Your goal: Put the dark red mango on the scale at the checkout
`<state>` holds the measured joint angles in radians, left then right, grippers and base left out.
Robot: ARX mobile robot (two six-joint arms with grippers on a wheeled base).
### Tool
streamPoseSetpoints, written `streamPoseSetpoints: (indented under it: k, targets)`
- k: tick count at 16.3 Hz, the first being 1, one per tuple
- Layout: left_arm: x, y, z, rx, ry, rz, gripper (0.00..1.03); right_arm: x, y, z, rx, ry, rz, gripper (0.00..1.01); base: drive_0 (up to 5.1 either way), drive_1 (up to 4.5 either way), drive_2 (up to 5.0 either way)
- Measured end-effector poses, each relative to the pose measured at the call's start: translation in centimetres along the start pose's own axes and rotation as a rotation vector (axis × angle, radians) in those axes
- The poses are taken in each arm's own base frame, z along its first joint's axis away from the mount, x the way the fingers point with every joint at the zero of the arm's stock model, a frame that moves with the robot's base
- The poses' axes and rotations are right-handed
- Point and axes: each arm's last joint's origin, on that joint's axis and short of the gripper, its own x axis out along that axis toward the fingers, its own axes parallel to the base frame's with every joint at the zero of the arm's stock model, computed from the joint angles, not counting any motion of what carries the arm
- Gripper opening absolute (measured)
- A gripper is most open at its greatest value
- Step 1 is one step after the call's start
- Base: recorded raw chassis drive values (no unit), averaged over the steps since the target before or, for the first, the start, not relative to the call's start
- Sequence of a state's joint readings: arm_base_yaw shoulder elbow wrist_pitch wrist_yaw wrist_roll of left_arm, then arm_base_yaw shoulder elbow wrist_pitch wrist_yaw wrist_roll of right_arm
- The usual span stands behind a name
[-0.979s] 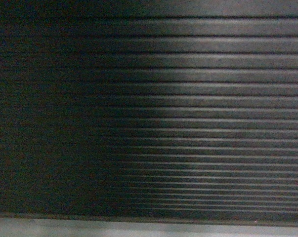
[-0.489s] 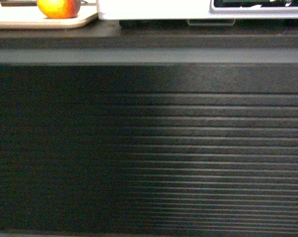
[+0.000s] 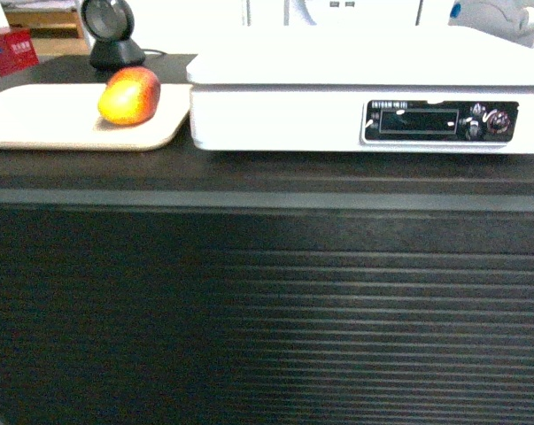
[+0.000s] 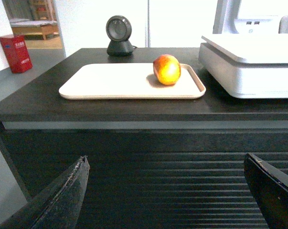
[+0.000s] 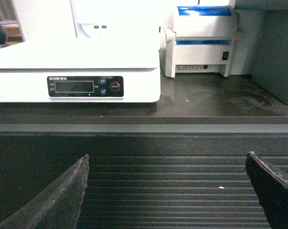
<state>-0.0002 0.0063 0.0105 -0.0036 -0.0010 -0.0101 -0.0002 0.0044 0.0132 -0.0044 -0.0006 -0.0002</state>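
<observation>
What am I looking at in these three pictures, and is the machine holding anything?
A wheeled robot with two arms faces a long black ribbed checkout counter. The head picture looks forward from its body; the other two come from cameras on its wrists. The dark wedges at the bottom are each gripper's two fingers: left gripper, right gripper, both open and empty. On the counter sit a flat beige tray carrying a red-and-yellow mango, a wide white box scale, a black round scanner and a white-and-blue printer.
</observation>
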Motion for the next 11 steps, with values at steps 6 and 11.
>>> streamPoseSetpoints:
  k: [6,11]
  targets:
    - [0.00,0.00,0.01,0.001,-0.001,-0.002,0.98,0.00,0.00,0.01,0.000,-0.002,0.000,0.98,0.0,0.00,0.0]
    - [0.00,0.00,0.03,0.003,-0.003,-0.001,0.98,0.00,0.00,0.01,-0.001,-0.001,-0.001,0.98,0.0,0.00,0.0]
